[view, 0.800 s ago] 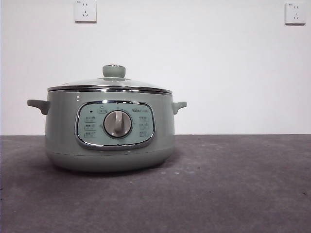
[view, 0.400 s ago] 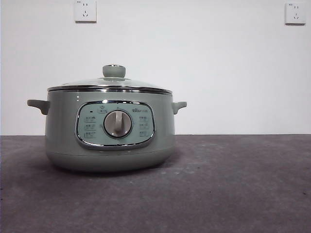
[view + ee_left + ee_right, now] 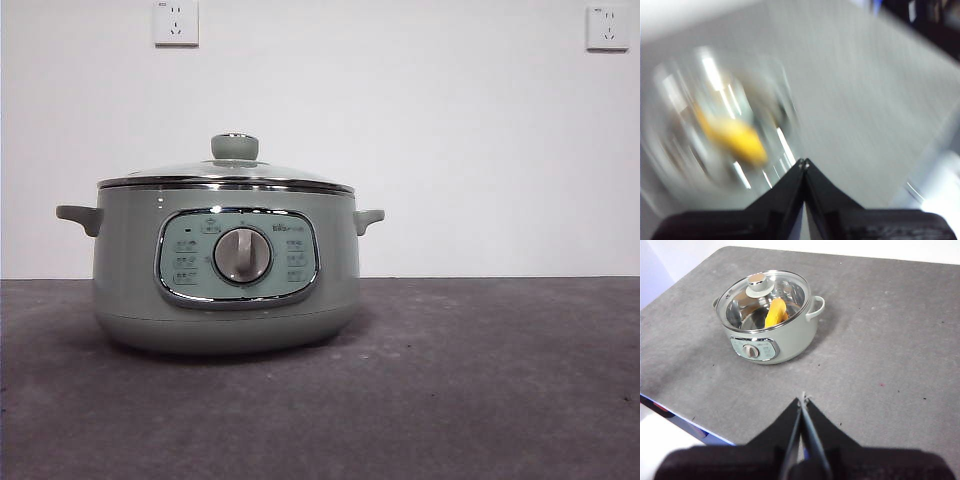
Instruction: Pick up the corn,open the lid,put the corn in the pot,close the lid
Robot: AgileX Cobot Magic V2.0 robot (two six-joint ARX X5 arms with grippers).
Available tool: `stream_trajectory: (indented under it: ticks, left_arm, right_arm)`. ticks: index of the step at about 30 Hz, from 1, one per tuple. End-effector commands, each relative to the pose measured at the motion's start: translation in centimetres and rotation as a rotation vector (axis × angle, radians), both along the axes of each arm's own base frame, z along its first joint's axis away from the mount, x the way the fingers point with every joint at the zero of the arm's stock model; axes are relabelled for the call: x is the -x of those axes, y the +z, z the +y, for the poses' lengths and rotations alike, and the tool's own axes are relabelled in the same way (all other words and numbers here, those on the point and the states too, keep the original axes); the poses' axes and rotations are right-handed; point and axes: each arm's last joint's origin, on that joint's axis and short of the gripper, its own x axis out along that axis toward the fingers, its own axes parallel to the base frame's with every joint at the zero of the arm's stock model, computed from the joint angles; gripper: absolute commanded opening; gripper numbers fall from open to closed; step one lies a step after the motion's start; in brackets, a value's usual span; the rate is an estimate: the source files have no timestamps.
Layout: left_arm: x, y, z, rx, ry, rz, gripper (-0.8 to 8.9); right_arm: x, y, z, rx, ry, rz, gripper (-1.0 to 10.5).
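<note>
The pot (image 3: 226, 268) is sitting square on the grey bench (image 3: 480, 380) with the glass lid (image 3: 226, 176) seated flat on its rim, sage-green knob (image 3: 235, 146) pointing straight up, and no arm is showing in the front view at all. Through the glass in the right wrist view the corn (image 3: 775, 313) is lying inside the pot, leaning against the far wall under the lid, so by the look of it the whole sequence is done and the lid is down where it belongs. The right end effector (image 3: 802, 400) is hanging well back from the pot and high above the bench, its two black jaws pressed together with nothing between them, the pot lying well ahead of its tips and off to one side. The left end effector (image 3: 803, 162) is closer in, its jaws also meeting at the tips and gripping nothing; its picture is heavily smeared, so the arm is probably moving, but a yellow streak that reads as the corn (image 3: 735, 137) is showing under shiny lid reflections just ahead of its tips. Both closed, empty end effectors held clear of the pot suggest the arms are parking rather than reaching. Two wall sockets (image 3: 176, 22) are sitting high on the white wall behind.
</note>
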Motion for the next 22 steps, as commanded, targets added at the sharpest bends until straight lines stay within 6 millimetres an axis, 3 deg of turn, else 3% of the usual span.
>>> stream_trajectory:
  ticks: [1, 5, 9, 14, 22]
  left_arm:
    - [0.6, 1.6, 1.1, -0.043, 0.002, -0.256, -0.03]
    - [1.8, 1.7, 2.8, -0.010, 0.092, -0.443, -0.03]
    - [2.5, -1.5, 4.2, -0.021, 0.213, -0.522, -0.03]
    - [2.5, -8.9, 5.4, -0.051, 0.356, -0.530, -0.03]
    - [2.8, -19.9, 5.8, -0.031, 0.413, -0.442, -0.03]
  right_arm:
    - [0.1, -0.4, -0.1, 0.022, 0.002, 0.019, 0.0]
    - [0.1, -0.4, -0.1, 0.022, 0.002, 0.019, 0.0]
    - [0.1, -0.4, -0.1, 0.022, 0.002, 0.019, 0.0]
    - [0.1, -0.4, -0.1, 0.022, 0.002, 0.019, 0.0]
    - [0.1, -0.4, -0.1, 0.022, 0.002, 0.019, 0.0]
